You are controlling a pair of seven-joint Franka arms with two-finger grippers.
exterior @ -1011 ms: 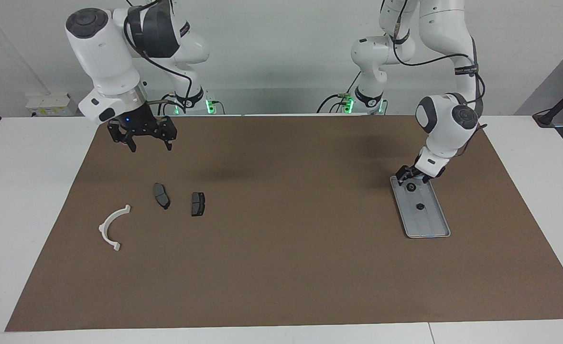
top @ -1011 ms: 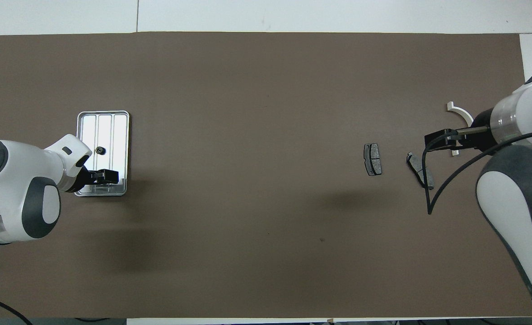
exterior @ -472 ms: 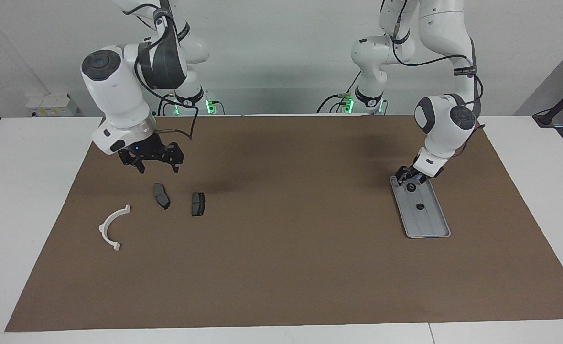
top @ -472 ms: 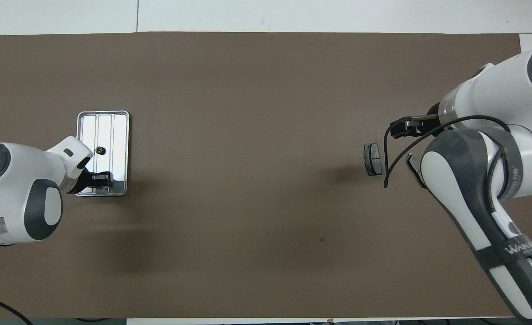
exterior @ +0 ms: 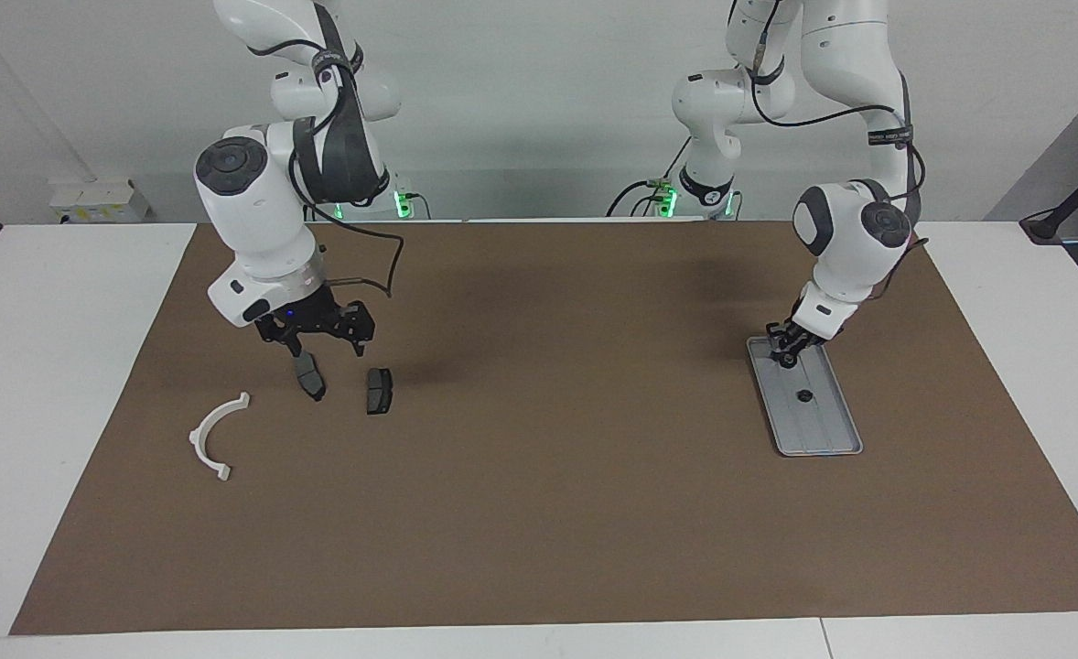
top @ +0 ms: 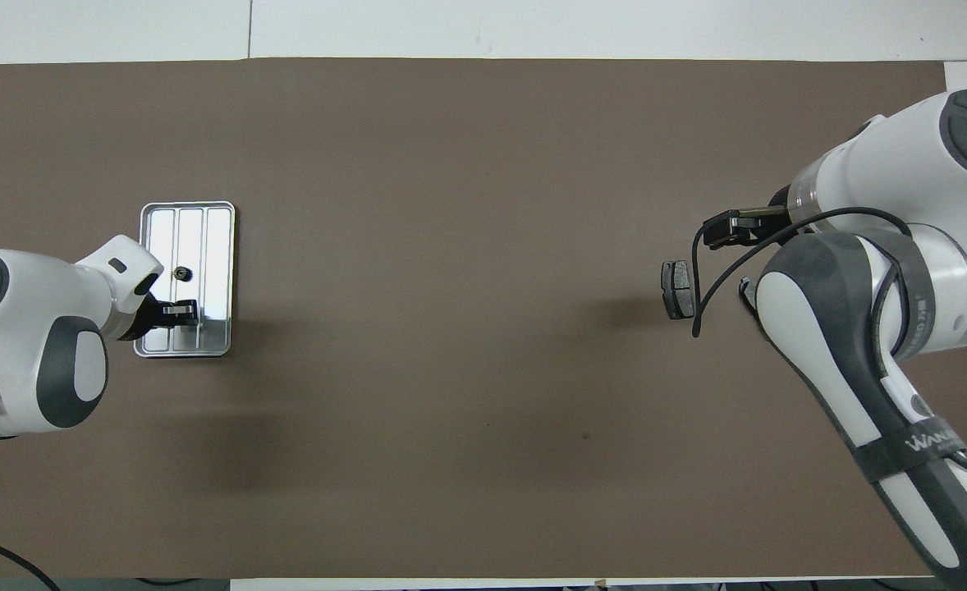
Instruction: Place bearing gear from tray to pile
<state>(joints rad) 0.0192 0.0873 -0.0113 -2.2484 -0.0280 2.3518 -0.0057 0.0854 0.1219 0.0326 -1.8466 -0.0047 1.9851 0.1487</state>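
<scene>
Left gripper (exterior: 787, 349) low over tray (exterior: 823, 426)

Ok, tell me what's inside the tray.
The tray holds one small dark part lying free. At its end nearer the robots, the left gripper covers another dark part, mostly hidden.

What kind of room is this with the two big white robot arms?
Probably a robot lab or test workshop. Two white arms stand at a table covered in brown paper, with a metal tray, brake pads and a white bracket laid out, against a plain white wall.
</scene>
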